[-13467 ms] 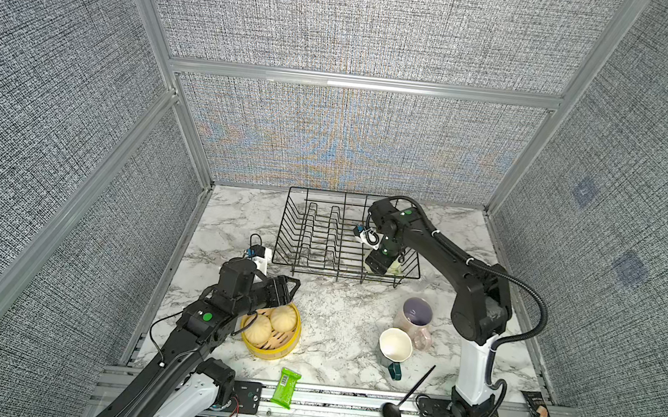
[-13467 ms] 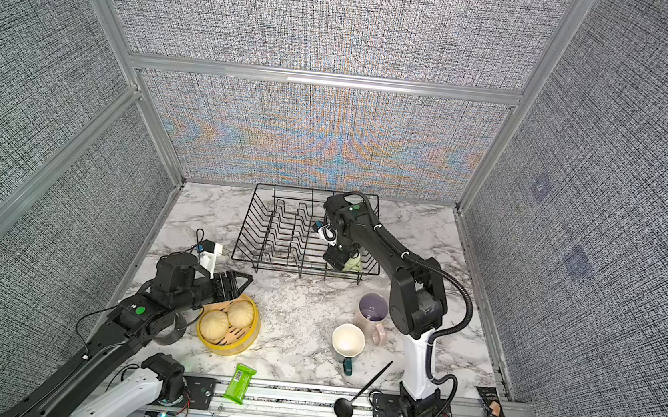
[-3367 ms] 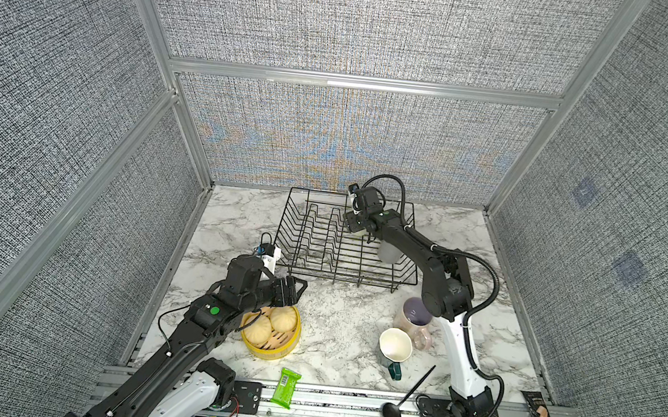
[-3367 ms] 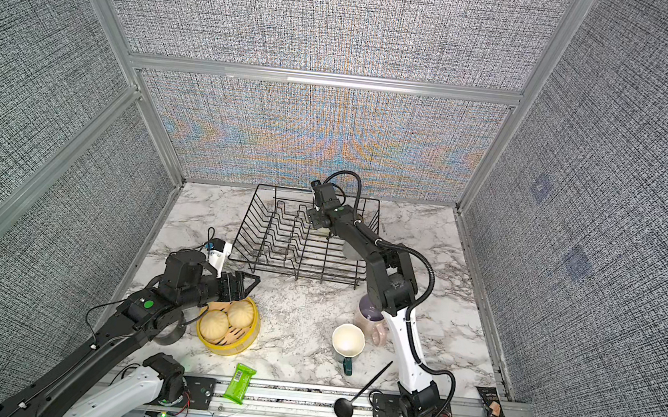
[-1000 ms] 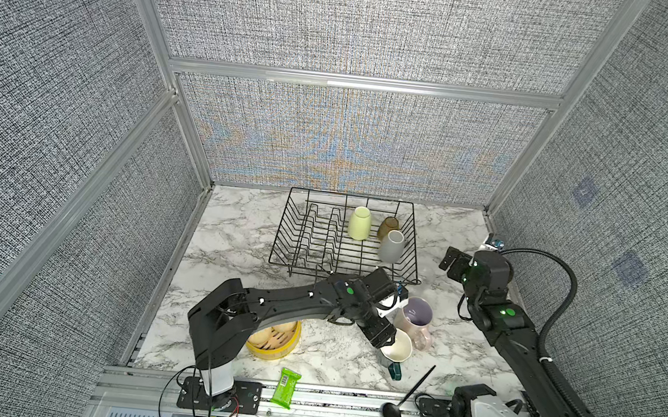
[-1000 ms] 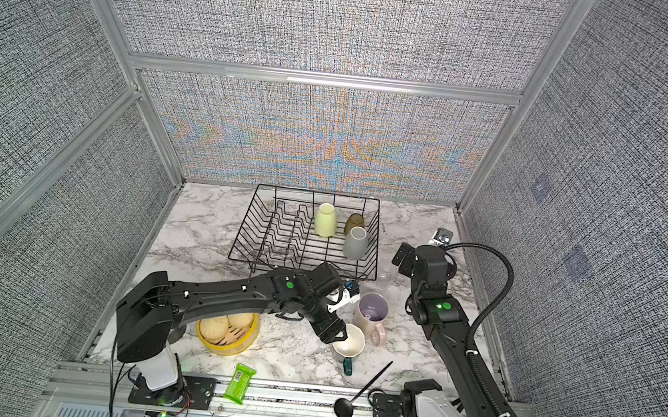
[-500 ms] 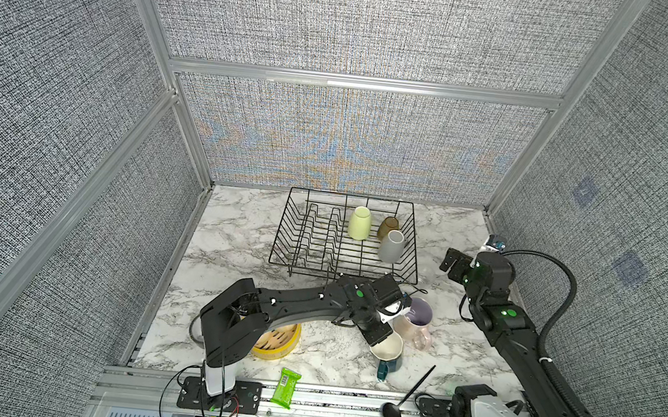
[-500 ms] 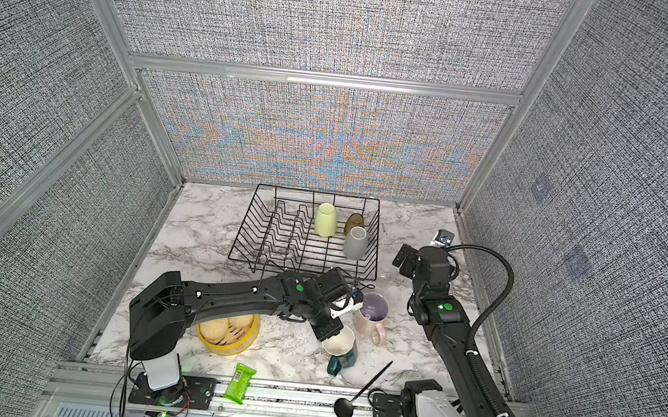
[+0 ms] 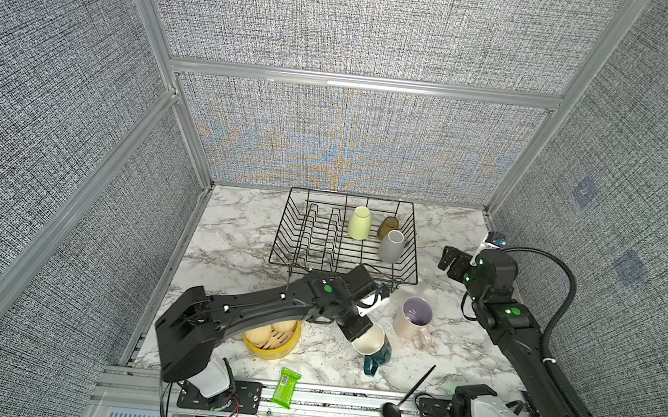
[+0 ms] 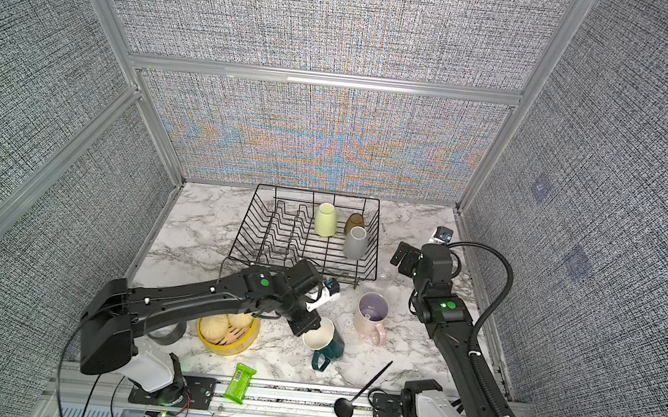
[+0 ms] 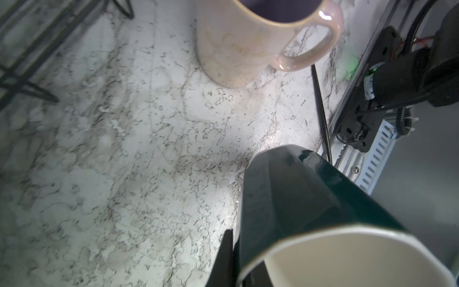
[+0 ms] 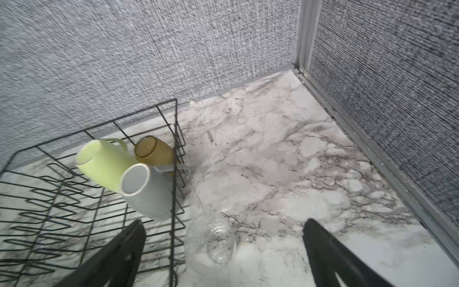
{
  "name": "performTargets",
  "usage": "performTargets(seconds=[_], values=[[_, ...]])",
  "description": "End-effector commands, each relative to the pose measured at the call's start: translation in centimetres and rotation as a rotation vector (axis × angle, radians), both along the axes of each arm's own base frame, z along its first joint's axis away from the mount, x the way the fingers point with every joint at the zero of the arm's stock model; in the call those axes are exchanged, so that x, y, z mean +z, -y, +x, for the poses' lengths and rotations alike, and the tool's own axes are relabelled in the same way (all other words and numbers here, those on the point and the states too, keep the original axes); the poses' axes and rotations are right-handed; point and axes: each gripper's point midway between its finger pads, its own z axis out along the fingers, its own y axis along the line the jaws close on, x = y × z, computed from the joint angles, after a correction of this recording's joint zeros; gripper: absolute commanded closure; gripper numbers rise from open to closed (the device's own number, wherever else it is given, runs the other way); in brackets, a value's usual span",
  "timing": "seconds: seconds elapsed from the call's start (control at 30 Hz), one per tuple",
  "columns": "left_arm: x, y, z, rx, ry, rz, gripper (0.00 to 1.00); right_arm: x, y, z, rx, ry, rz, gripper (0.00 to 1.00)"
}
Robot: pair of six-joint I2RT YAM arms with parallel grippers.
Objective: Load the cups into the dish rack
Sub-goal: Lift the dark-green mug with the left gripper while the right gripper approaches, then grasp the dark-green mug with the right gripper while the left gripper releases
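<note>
The dark teal mug tilts near the front of the table, just beside the pink mug and in front of the dish rack — my left gripper is clamped on its rim. My right gripper stands wide open, near the clear glass.

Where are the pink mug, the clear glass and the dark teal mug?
pink mug (image 9: 403, 329), in a top view, outer wall.
clear glass (image 12: 211, 238), right wrist view, transparent body.
dark teal mug (image 11: 298, 193), left wrist view, outer wall.
</note>
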Motion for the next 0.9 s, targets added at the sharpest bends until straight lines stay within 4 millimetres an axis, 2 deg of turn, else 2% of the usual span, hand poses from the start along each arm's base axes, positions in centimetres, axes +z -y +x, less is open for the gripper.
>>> performTargets(seconds=[0.0,0.1,0.23,0.4,0.5,0.6,0.73,0.87], values=[[2.2,-0.5,1.0,0.072,-0.045,-0.123,1.0,1.4,-4.0,-0.6,0.208,0.006,0.115,0.01],[4.3,-1.7,1.9,0.113,-0.063,-0.241,1.0,3.0,-6.4,-1.4,0.32,0.007,0.227,0.01],[8.2,-3.1,2.8,0.151,-0.054,-0.446,1.0,5.1,-9.6,-2.3,0.487,0.034,0.331,0.01],[11.2,-5.9,3.9,0.215,-0.037,-0.631,1.0,7.2,-12.8,-3.7,0.67,0.067,0.33,0.01],[12.6,-7.2,4.2,0.216,-0.1,-0.746,1.0,7.6,-16.1,-5.4,0.879,0.169,0.256,0.01],[13.4,-8.1,5.1,0.235,-0.192,-0.816,1.0,8.1,-19.4,-8.7,1.111,0.368,0.123,0.01],[12.8,-8.7,6.1,0.252,-0.333,-0.851,1.0,7.6,-21.5,-12.2,1.295,0.57,-0.024,0.01],[12.0,-8.5,6.4,0.249,-0.442,-0.86,1.0,6.3,-22.9,-14.7,1.459,0.671,-0.126,0.01]])
